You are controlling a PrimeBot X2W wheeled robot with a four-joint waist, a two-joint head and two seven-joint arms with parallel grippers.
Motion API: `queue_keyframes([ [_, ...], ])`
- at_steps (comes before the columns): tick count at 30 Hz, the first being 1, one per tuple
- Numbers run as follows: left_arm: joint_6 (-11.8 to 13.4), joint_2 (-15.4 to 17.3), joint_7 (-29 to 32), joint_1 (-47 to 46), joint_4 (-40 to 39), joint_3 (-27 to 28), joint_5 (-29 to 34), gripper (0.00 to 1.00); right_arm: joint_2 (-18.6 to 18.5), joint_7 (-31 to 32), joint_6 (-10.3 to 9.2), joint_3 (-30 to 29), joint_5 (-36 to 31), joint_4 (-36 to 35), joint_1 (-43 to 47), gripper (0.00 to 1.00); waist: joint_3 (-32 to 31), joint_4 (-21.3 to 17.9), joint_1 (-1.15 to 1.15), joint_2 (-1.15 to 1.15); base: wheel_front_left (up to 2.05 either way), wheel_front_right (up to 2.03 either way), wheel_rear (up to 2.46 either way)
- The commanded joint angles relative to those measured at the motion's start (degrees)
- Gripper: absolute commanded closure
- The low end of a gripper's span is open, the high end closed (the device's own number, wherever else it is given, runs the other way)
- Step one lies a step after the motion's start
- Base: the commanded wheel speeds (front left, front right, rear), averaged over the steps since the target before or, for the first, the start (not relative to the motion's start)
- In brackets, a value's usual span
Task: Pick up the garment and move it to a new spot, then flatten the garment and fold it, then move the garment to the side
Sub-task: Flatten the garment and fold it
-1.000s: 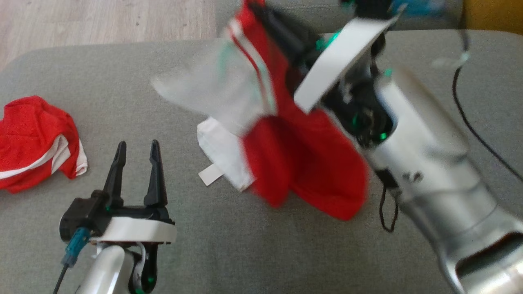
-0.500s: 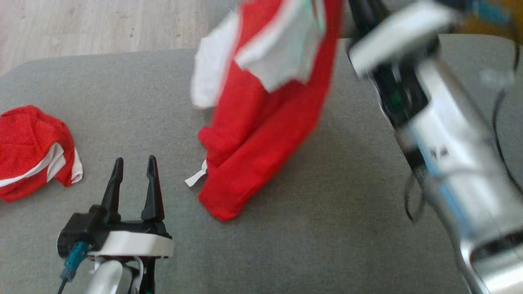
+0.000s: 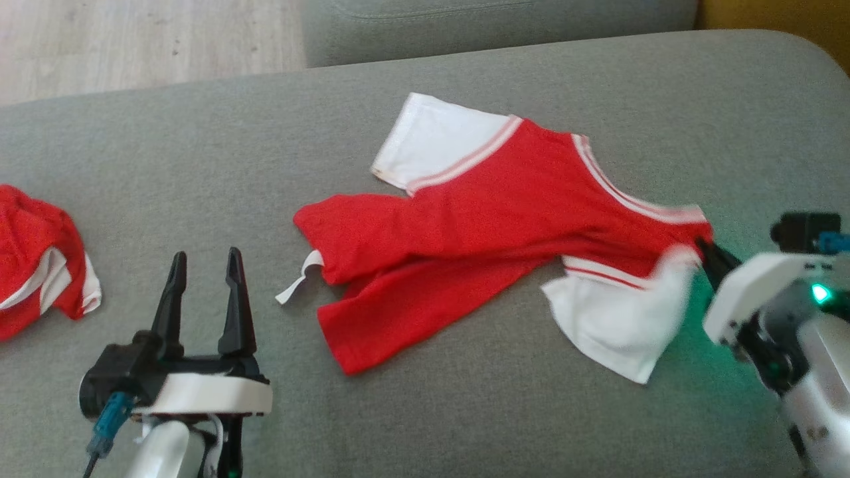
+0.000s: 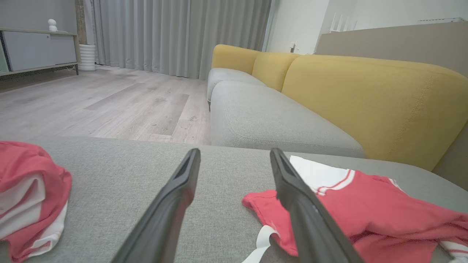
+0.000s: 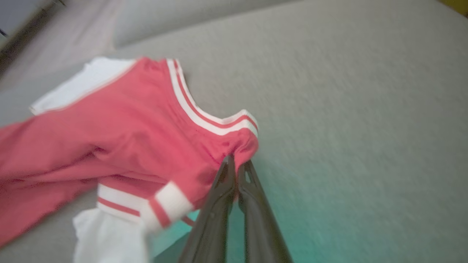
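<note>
A red T-shirt (image 3: 478,226) with white sleeves and striped trim lies spread across the grey sofa seat (image 3: 465,411), collar toward the right. My right gripper (image 3: 705,249) is shut on the shirt's shoulder near the collar; in the right wrist view the red cloth (image 5: 146,138) bunches at the closed fingertips of the right gripper (image 5: 236,160). My left gripper (image 3: 204,262) stands open at the lower left, nothing between its fingers (image 4: 175,204), a little left of the shirt's hem (image 4: 278,208). A white tag (image 3: 295,285) sticks out from the hem.
A second red and white garment (image 3: 36,262) lies crumpled at the seat's left edge, also in the left wrist view (image 4: 29,197). Wooden floor (image 3: 146,46) lies beyond the seat. A yellow sofa back (image 4: 365,98) and another grey cushion (image 4: 270,120) stand behind.
The right arm swung the hanging shirt down and to the right; it now lies stretched out on the seat. The head view shifted slightly. The left gripper stayed open in place.
</note>
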Motion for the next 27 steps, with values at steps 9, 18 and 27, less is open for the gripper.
queue_keyframes([
  [9,0.43,1.81,-0.39,-1.69,-2.53,2.35,-0.46,0.00,2.49,8.71,0.43,-11.50,-19.51,-19.94,6.34,0.00,-0.05,-0.65,0.00,0.00,0.00,0.00,0.00],
  [18,0.74,2.53,0.11,-2.51,-4.13,2.05,-0.16,0.00,10.09,18.26,0.43,-2.27,-20.20,-26.50,-0.92,0.00,2.38,0.53,0.00,0.00,0.00,0.00,0.00],
  [27,-0.43,1.26,0.29,-6.03,-3.35,-0.22,0.40,0.00,11.72,22.54,0.43,14.07,-16.25,-11.72,-15.13,0.00,6.09,6.08,0.00,0.00,0.00,0.00,0.00],
])
